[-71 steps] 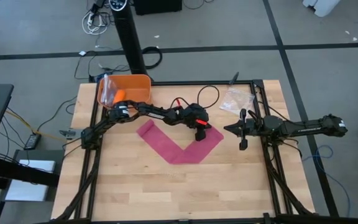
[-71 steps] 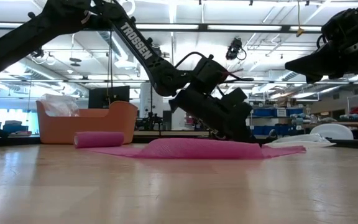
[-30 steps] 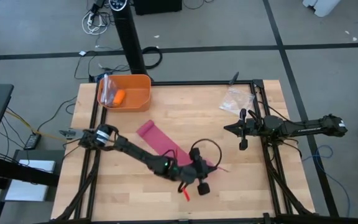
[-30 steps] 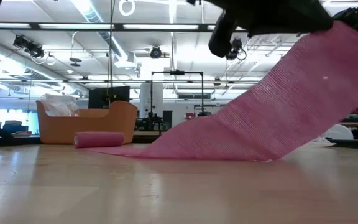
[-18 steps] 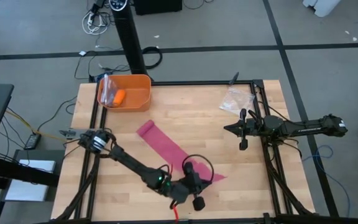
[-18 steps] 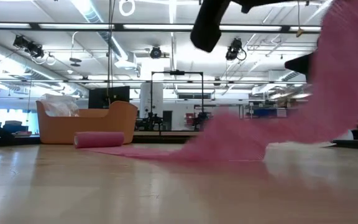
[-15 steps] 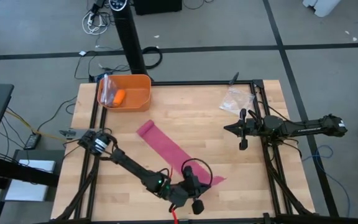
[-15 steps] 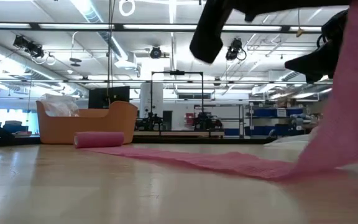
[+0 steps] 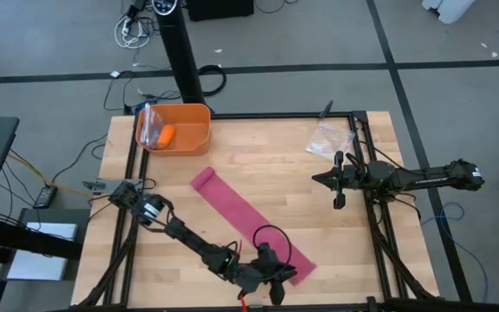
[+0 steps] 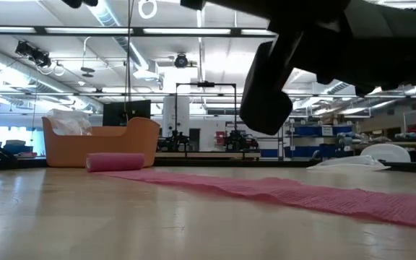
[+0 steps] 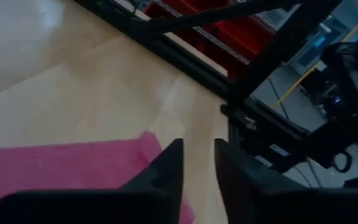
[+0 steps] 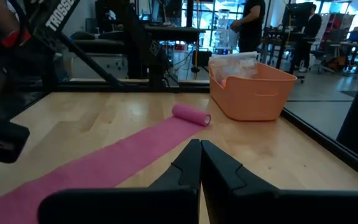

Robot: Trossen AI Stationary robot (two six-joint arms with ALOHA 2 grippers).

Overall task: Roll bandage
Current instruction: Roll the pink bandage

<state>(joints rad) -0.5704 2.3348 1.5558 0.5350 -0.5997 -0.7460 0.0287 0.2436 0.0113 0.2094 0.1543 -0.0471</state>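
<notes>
I see the bandage laid out flat as a diagonal strip across the wooden surface, its rolled end near the orange bin. My left pincer sits at the strip's other end by the near edge, fingers slightly parted, gripping nothing. My right pincer hovers well clear, fingers pressed together.

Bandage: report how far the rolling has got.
Done: the bandage lies flat in one straight diagonal strip, with only a small rolled end near the orange bin. In hand: nothing; the left pincer hovers over the strip's free end, fingers slightly parted and empty. The right pincer waits shut at the table's right. Left: nearly all the rolling.
</notes>
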